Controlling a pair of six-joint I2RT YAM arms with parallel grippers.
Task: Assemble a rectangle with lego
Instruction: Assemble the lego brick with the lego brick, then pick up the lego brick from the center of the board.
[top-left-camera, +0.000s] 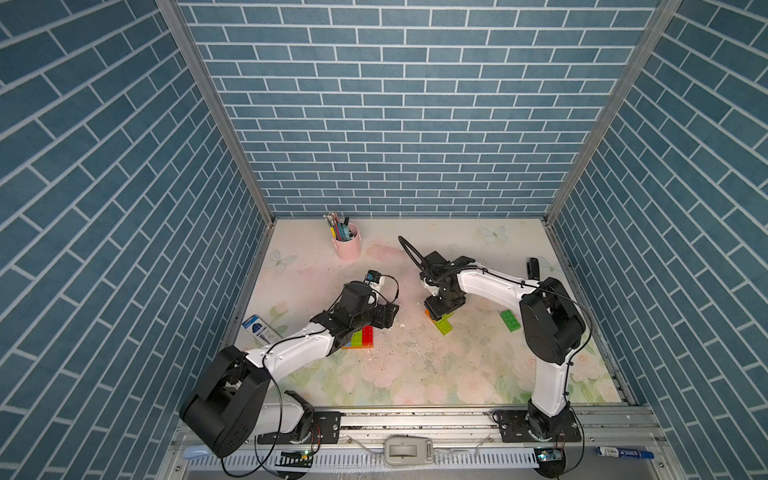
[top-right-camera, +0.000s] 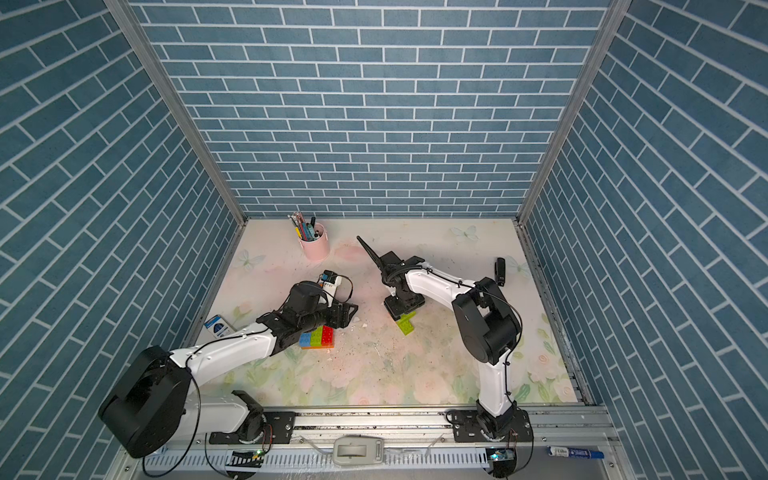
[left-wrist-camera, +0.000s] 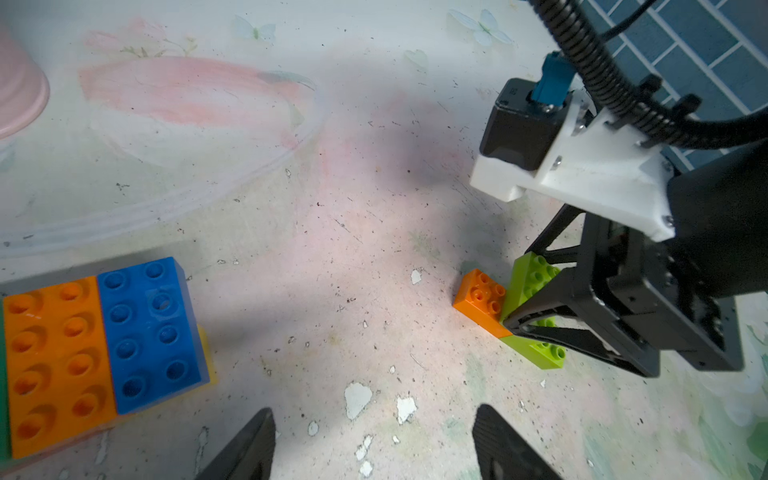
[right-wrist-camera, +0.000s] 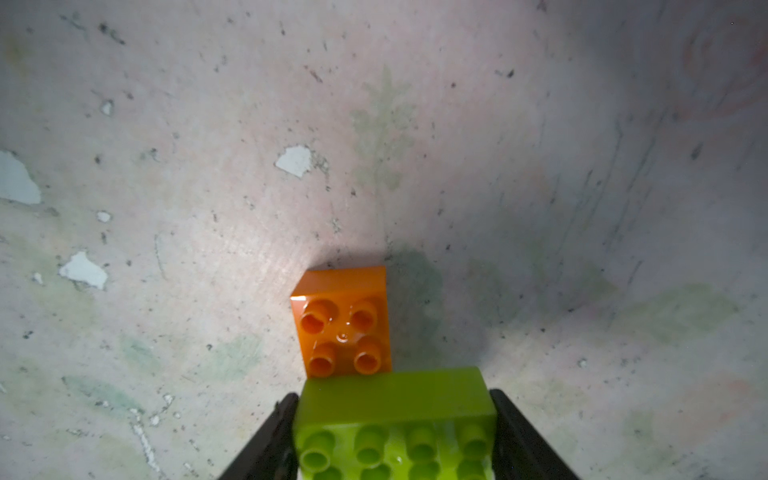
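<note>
My right gripper (right-wrist-camera: 395, 440) is shut on a lime lego brick (right-wrist-camera: 395, 415), its fingers (right-wrist-camera: 270, 440) pressed against the two short ends. The lime brick is at a second lime brick, which lies end to end with an orange brick (right-wrist-camera: 343, 328) on the mat, both right of centre in a top view (top-left-camera: 444, 326). A joined lego block sits at the left, with blue (left-wrist-camera: 153, 328) and orange (left-wrist-camera: 58, 361) bricks and red (top-left-camera: 368, 336) and lime (top-left-camera: 357, 338) ones. My left gripper (left-wrist-camera: 376, 419) is open over bare mat just right of that block, holding nothing. A green brick (top-left-camera: 510, 321) lies alone at the right.
A pink pen cup (top-left-camera: 347, 245) stands at the back left. A blue-and-white box (top-left-camera: 259, 328) lies by the left wall and a black object (top-left-camera: 532, 268) by the right wall. A marker (top-left-camera: 623, 452) rests on the front rail. The mat is scuffed.
</note>
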